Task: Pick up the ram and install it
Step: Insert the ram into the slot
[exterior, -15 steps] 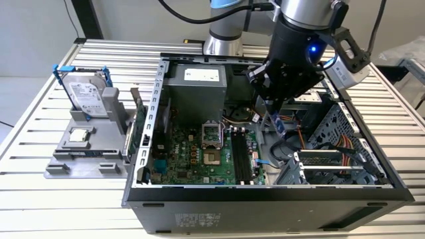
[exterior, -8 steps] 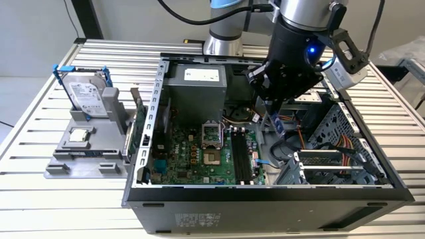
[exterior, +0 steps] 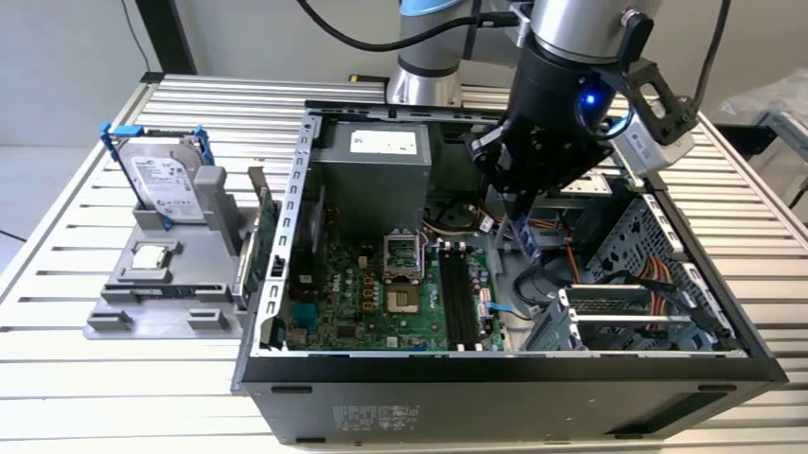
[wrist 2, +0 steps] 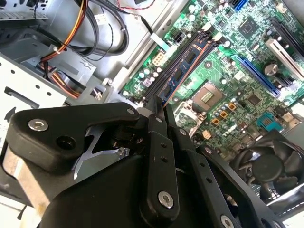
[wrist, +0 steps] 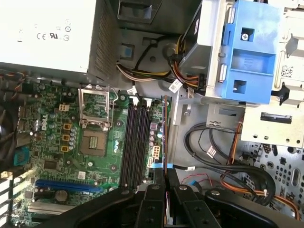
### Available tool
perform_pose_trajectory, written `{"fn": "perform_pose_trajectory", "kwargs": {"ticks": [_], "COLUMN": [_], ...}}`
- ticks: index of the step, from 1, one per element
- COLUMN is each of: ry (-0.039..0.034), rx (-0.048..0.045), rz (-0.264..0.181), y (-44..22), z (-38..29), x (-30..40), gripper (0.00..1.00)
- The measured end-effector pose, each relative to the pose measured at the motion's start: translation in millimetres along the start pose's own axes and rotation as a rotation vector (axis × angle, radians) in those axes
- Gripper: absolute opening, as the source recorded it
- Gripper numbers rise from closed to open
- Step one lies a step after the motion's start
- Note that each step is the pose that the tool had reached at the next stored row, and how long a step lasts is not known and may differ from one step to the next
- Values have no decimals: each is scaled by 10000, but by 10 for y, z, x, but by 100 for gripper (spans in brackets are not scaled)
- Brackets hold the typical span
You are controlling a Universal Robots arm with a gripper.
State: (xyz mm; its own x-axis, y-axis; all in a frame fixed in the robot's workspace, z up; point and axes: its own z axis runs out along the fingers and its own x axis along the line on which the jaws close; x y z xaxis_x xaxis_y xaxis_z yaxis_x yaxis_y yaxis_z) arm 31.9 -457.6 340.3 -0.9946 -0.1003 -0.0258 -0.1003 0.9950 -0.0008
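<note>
One high outside camera, two riding the wrist.
The exterior view looks down on the open computer case [exterior: 505, 369]; both wrist views look closely past the tool [wrist: 164, 190] at its motherboard [wrist: 71, 156].

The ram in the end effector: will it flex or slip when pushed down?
Likely stiff: the ram looks like a thin flat board, held edge-on. Pinched near its middle in the end effector, it might pivot. Probably fragile; chips line its face.

one gripper [exterior: 528, 219] clamps one ram [exterior: 531, 236]. one open computer case [exterior: 505, 378] holds one motherboard [exterior: 378, 293] with four black memory slots [wrist: 135, 142], one power supply [exterior: 373, 175]. one hard drive [exterior: 165, 180] stands outside.
</note>
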Motion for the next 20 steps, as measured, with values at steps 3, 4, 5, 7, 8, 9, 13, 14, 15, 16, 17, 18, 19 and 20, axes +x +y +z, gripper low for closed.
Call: {"fn": "perform_pose_trajectory", "kwargs": {"ticks": [3, 4, 5, 7, 8, 9, 13, 14, 15, 16, 17, 18, 19, 20], "ry": [0, 0, 0, 0, 0, 0, 0, 0, 0, 0, 0, 0, 0, 0], "rx": [2, 3, 4, 4, 3, 4, 4, 4, 4, 3, 4, 5, 6, 4], "rz": [83, 103, 117, 123, 124, 124, 124, 125, 125, 125, 125, 125, 125, 124], "y": [0, 0, 0, 0, 0, 0, 0, 0, 0, 0, 0, 0, 0, 0], "z": [11, 15, 19, 28, 32, 37, 56, 61, 65, 70, 74, 77, 80, 83], "x": [0, 0, 0, 1, 1, 1, 2, 2, 3, 3, 3, 3, 3, 3], "gripper": [0, 0, 0, 0, 0, 0, 0, 0, 0, 0, 0, 0, 0, 0]}}
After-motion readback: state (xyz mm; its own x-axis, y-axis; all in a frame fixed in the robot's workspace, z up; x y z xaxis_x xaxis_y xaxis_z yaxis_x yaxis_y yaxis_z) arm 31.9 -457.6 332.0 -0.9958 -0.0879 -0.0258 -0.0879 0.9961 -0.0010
